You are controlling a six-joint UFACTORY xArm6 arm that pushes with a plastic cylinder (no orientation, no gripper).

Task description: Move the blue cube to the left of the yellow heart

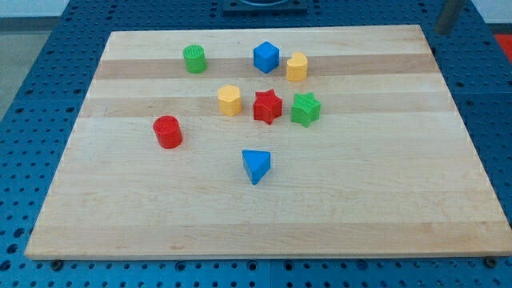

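Jaws' state cannot be told (only a rod shows); my tip hangs at the view's top right, well apart from the blue cube, which sits just left of the yellow heart.

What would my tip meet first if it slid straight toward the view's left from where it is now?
My tip sits off the wooden board's top right corner; leftward the way looks free, probably passing above the blue cube, though depth is unclear.

Blue cube sits just beside yellow heart, at its 9–10 o'clock. Cube's 9 o'clock side open up to green cylinder; yellow hexagon, red star at 6.
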